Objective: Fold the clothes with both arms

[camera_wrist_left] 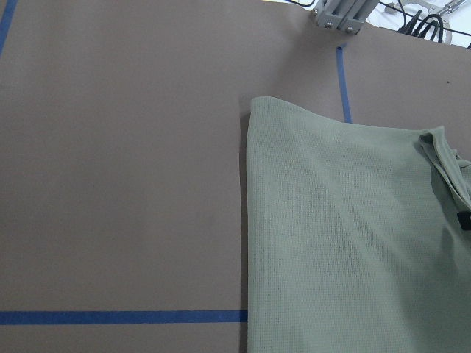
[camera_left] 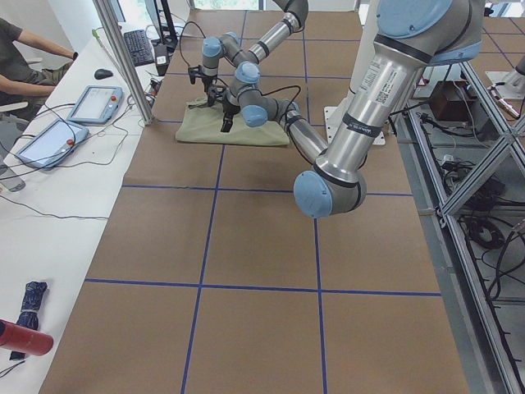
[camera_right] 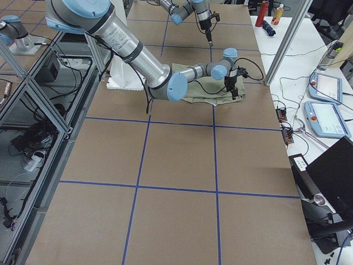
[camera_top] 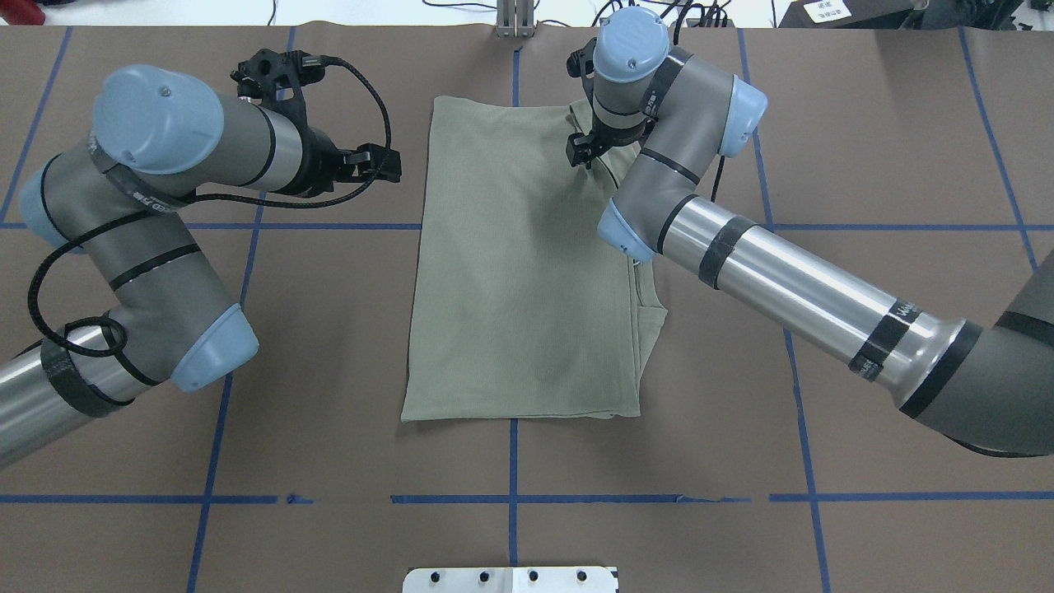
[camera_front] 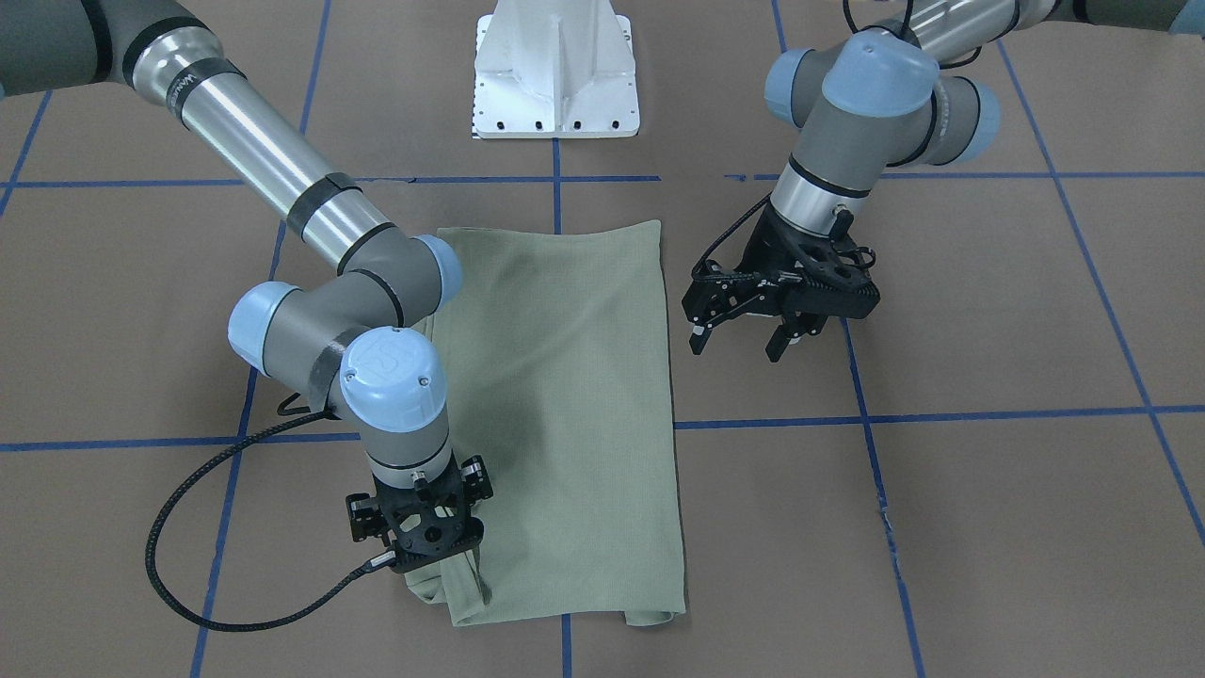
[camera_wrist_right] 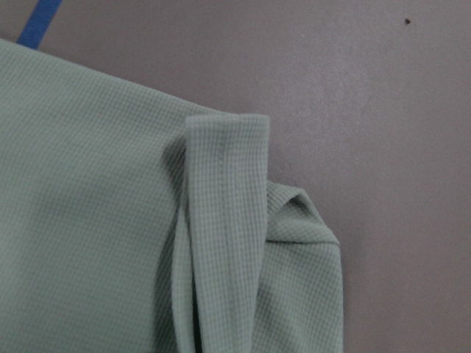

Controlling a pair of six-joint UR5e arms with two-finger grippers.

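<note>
The sage-green shirt (camera_front: 565, 395) lies folded into a long rectangle in the middle of the table (camera_front: 988, 311); it also shows in the overhead view (camera_top: 519, 272) and the left wrist view (camera_wrist_left: 353, 235). My right gripper (camera_front: 441, 557) points straight down at the shirt's far corner on my right side (camera_top: 581, 153) and is open just above a raised edge of cloth there. The right wrist view shows a folded sleeve edge (camera_wrist_right: 224, 220) close up, with no fingers in view. My left gripper (camera_front: 737, 344) is open and empty, and hovers beside the shirt's left edge (camera_top: 387, 165).
The white pedestal (camera_front: 555, 85) stands at the robot's side of the table. Blue tape lines (camera_top: 510, 498) cross the brown table cover. In the exterior left view a side table holds tablets (camera_left: 94, 103), and an operator (camera_left: 25, 57) sits by it.
</note>
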